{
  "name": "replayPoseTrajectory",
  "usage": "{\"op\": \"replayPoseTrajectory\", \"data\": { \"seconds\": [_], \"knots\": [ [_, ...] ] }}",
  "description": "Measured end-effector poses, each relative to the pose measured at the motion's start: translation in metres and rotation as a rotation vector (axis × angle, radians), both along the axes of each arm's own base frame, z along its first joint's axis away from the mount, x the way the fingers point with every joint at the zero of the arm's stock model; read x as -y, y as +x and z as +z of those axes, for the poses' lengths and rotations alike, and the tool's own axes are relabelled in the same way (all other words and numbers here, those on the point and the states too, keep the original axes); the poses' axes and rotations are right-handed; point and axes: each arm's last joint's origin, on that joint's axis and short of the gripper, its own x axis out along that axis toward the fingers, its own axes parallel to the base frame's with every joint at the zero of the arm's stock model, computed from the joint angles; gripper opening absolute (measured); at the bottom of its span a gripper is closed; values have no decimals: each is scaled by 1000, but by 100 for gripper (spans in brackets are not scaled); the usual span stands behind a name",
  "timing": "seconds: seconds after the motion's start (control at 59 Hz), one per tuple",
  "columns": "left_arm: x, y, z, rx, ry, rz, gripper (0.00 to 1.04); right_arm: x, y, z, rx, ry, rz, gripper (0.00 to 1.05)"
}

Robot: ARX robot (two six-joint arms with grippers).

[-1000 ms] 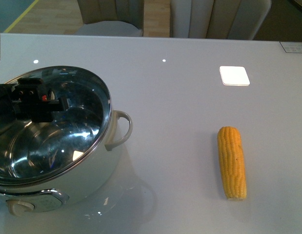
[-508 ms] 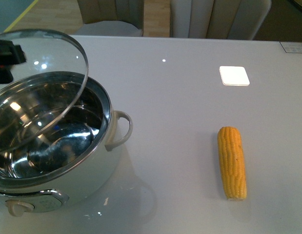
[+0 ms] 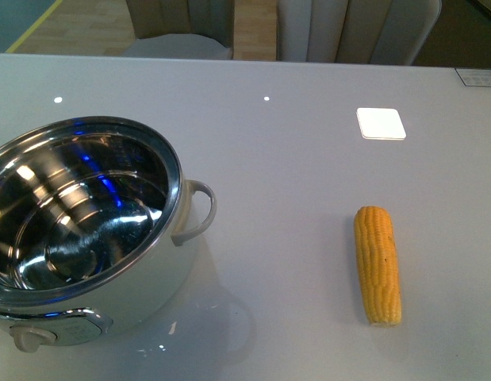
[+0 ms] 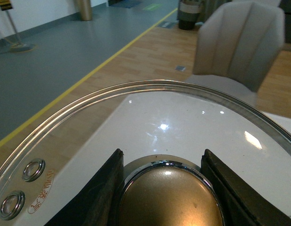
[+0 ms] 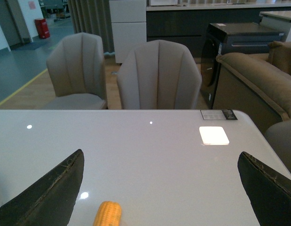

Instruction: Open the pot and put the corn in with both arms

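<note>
The white pot (image 3: pixel 142 278) with its shiny steel inside stands open at the table's front left in the front view, its loop handle (image 3: pixel 199 208) pointing right. The yellow corn (image 3: pixel 377 263) lies lengthwise at the front right, well apart from the pot. Neither arm shows in the front view. In the left wrist view my left gripper (image 4: pixel 166 188) is shut on the bronze knob (image 4: pixel 169 197) of the glass pot lid (image 4: pixel 89 113), held up off the pot. In the right wrist view my right gripper (image 5: pixel 161 188) is open and empty, with the corn's end (image 5: pixel 107 214) between its fingers, nearer one side.
Grey chairs (image 3: pixel 356 28) stand behind the table's far edge. A bright light reflection (image 3: pixel 381 123) lies on the glossy white table (image 3: pixel 293 190) beyond the corn. A small label (image 3: pixel 477 76) sits at the far right edge.
The lid was on the pot with my left gripper on it, then tilted up and left, and now lid and arm are out of the front view. The pot stands open. The corn has not moved.
</note>
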Motion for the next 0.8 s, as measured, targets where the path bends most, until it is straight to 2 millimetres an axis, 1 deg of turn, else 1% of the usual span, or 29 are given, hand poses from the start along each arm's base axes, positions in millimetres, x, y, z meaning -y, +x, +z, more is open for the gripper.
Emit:
{"op": "replayPoseTrajectory", "data": {
  "seconds": [0.034,0.051,0.119,0.22,0.305,0.322,0.339,0.356,0.441,0.508,0.797],
  "knots": [
    [-10,-3,-7,-12,2,24,43,0,0,0,0,0,0,96],
    [-11,-4,-8,-13,3,28,43,0,0,0,0,0,0,96],
    [-28,-11,-27,-47,-5,73,43,0,0,0,0,0,0,96],
    [-43,-18,-50,-90,-31,118,43,0,0,0,0,0,0,96],
    [-53,-25,-75,-130,-56,154,43,0,0,0,0,0,0,96],
    [-54,-25,-77,-132,-57,156,43,0,0,0,0,0,0,96],
    [-56,-26,-83,-142,-62,162,43,0,0,0,0,0,0,96],
    [-56,-26,-85,-144,-62,163,43,0,0,0,0,0,0,96],
    [-62,-24,-106,-164,-66,168,43,0,0,0,0,0,0,96],
    [-63,-23,-117,-181,-78,168,43,0,0,0,0,0,0,96],
    [-58,-26,-142,-251,-130,162,43,0,0,0,0,0,0,96]
  ]
}}
